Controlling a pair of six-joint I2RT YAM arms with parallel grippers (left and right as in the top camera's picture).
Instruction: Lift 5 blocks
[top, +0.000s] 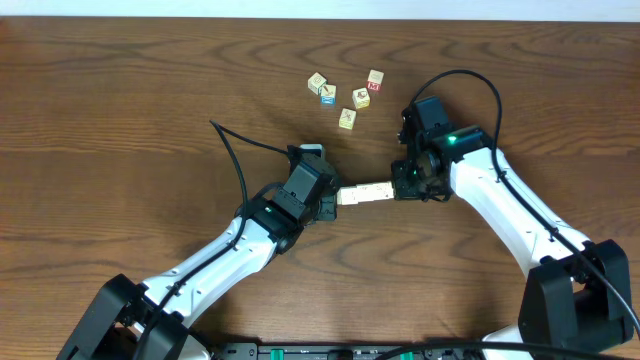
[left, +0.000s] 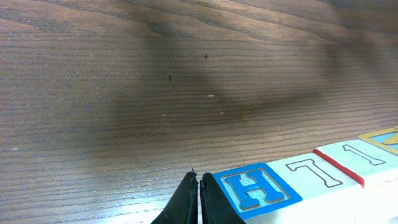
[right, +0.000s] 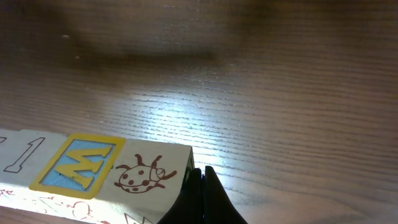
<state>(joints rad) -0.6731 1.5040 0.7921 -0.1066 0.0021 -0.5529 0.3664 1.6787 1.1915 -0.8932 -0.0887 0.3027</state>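
Observation:
A straight row of several cream blocks (top: 365, 193) is squeezed end to end between my two grippers at mid table. My left gripper (top: 333, 198) is shut, its fingertips pressing the row's left end, next to the blue H face (left: 252, 190). My right gripper (top: 397, 186) is also shut and pushes on the right end, beside the ladybug face (right: 140, 174). Neither pair of jaws has a block between its fingers. In the wrist views the row (left: 336, 171) (right: 81, 165) casts a shadow well away from itself on the wood, so it appears held above the table.
Several loose cubes (top: 347, 119) lie in a cluster behind the row, one with a blue face (top: 328, 95) and one with a red face (top: 375, 87). A black cable (top: 232, 150) loops from the left arm. Both arms slant in from the front corners.

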